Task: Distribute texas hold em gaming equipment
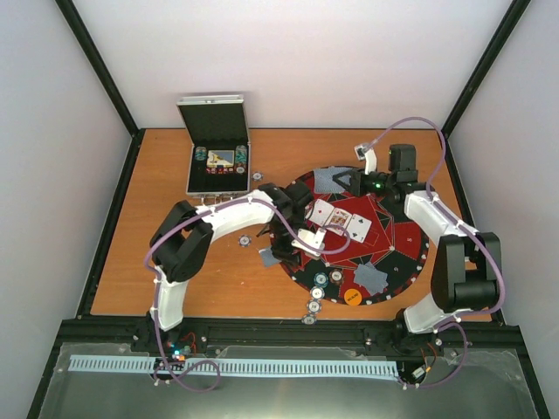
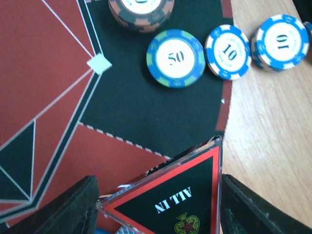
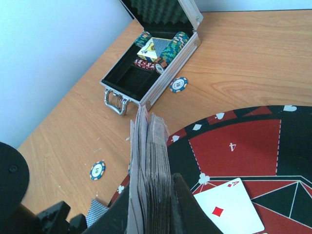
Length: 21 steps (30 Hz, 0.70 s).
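Your wooden table (image 1: 122, 262) carried the round red-and-black poker mat (image 1: 406, 234) at centre right of the top view. The open aluminium case (image 1: 212, 118) sat well apart at upper left, with chips and a card box in its tray. I judge the case to be the supply and the mat the destination, which would explain both arms reaching over the mat.

Your right gripper (image 3: 151, 209), near the mat's upper edge in the top view, was pressed together on the deck of cards (image 3: 148, 156), fingers flat against its two faces. The deck stood on edge, its long axis running away from the wrist toward the case at the top of that frame. That hold probably leaves an outer card free to be drawn off.

Your left gripper (image 2: 161, 204), at the mat's left rim, stood half spread and appeared to pinch the triangular ALL IN plaque (image 2: 170, 195) by its sides. The plaque was flat above the mat, apex toward the upper right of the left wrist frame, lettering upside down.

Beyond the apex a 50 chip (image 2: 175, 57) lay on the black band, a 10 chip (image 2: 227, 51) straddled the rim, and a second 10 chip (image 2: 282, 43) lay on bare wood. An ace of diamonds (image 3: 229, 207) lay face up on the mat, and an orange marker disc (image 1: 352, 297) rested near its lower rim.
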Tool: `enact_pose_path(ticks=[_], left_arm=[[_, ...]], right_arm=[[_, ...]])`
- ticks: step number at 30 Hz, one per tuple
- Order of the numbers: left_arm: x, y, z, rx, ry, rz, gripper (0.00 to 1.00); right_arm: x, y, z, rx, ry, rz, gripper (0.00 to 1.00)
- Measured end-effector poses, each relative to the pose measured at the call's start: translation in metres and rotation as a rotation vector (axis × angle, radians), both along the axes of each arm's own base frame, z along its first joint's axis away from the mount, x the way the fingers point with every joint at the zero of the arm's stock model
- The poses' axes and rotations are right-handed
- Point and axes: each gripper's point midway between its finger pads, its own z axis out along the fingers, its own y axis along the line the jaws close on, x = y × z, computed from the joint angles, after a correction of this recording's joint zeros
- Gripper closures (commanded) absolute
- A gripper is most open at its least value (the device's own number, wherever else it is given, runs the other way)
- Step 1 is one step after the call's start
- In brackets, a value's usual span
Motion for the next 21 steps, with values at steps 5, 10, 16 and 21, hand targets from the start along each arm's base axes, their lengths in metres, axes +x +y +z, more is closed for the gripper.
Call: enact_pose_path(ticks=[5,10,16,21], left_arm=[[0.011,-0.022,-0.010,-0.021,-0.030,-0.024,0.55],[0.024,-0.030,-0.020,-0.037,-0.086,-0.050,0.43],[0.028,-0.034,-0.027,-0.049,-0.105,-0.069,0.00],[0.042,-0.046,-0.002,-0.091,-0.114,-0.034,0.00]], right_arm=[[-0.001,-0.003,0.005,-0.011,-0.022,-0.018,0.97],[0.003,-0.009,0.006,-0.016,-0.032,-0.040,0.97],[0.005,-0.013,0.006,-0.023,-0.033,-0.056,0.97],[0.005,-0.013,0.006,-0.025,-0.034,-0.058,0.97]])
